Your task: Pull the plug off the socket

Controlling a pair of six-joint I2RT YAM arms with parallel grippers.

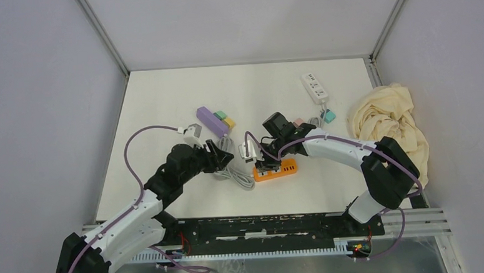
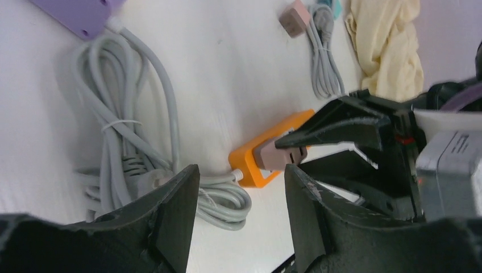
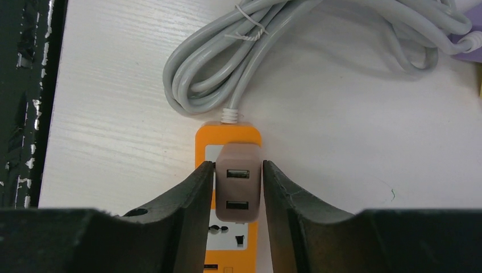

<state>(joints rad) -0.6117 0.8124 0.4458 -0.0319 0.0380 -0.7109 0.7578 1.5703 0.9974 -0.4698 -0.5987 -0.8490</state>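
Plug [image 3: 239, 185], a taupe block with two USB ports on its top face, sits seated in the orange power strip [image 3: 227, 135], at the end where the strip's cord comes out. We see the strip lying flat on the white table [image 1: 162, 97], near the front edge and between the two arms.

The right gripper [image 3: 237, 166] comes down over the strip with one finger on each side of the plug. In the right wrist view both inner faces press against the plug's flanks, so the jaws are narrow and clamped on it. From the left wrist view we see the same grip from the side: the plug [image 2: 270, 154] pokes out between the black fingers, its base against the orange body.

The left gripper [image 2: 241, 170] hangs just to the left of the strip with its fingers spread wide and nothing between them. In the top view it [image 1: 225, 157] is over the coiled grey cable [image 1: 235, 174] that runs from the strip's end.

Farther back on the table we see a purple power strip [image 1: 212, 120], a white power strip [image 1: 314, 87] towards the far right corner, and a crumpled cream cloth [image 1: 389, 119] at the right edge.
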